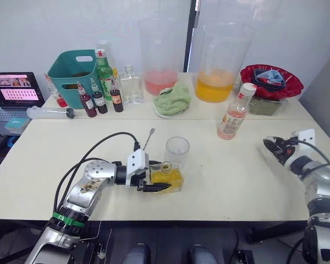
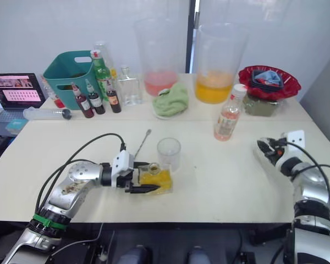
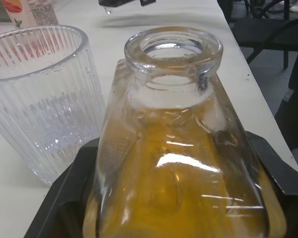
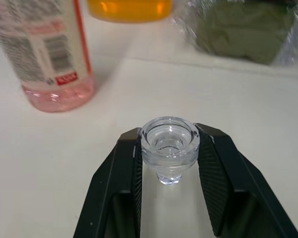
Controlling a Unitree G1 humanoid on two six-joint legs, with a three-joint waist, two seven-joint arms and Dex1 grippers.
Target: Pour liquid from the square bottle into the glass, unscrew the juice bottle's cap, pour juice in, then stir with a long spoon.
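Worktop (image 1: 236,181): cream-coloured, set against a pale wall, with supplies lined along its far edge.
Left tool (image 1: 154,183): its black fingers are clamped on the flat sides of the square bottle (image 1: 166,176), near the front middle of the worktop.
Square bottle: stands on the worktop with its neck open and the liquid (image 3: 188,198), yellow-orange, filling the lower body.
Glass (image 1: 177,149): clear ribbed tumbler, just beside the square bottle on its far side; whether they touch I cannot tell.
Long spoon (image 1: 148,137): thin and silver, lying on the worktop just left of the glass, bowl end pointing away from the robot.
Juice bottle (image 1: 235,115): upright to the right of the glass and well apart from it, white cap on, pale pink juice (image 4: 57,94) up to about the shoulder.
Right tool (image 4: 170,166): near the right edge of the worktop, its fingers closed on the clear stopper (image 4: 169,144).
Far edge: teal basket (image 1: 77,74), green bottle (image 1: 104,74), small dark red bottles (image 1: 88,103), two large jugs (image 1: 220,60), green cloth (image 1: 173,98), red bowl (image 1: 270,81).
Left side: laptop (image 1: 14,91).
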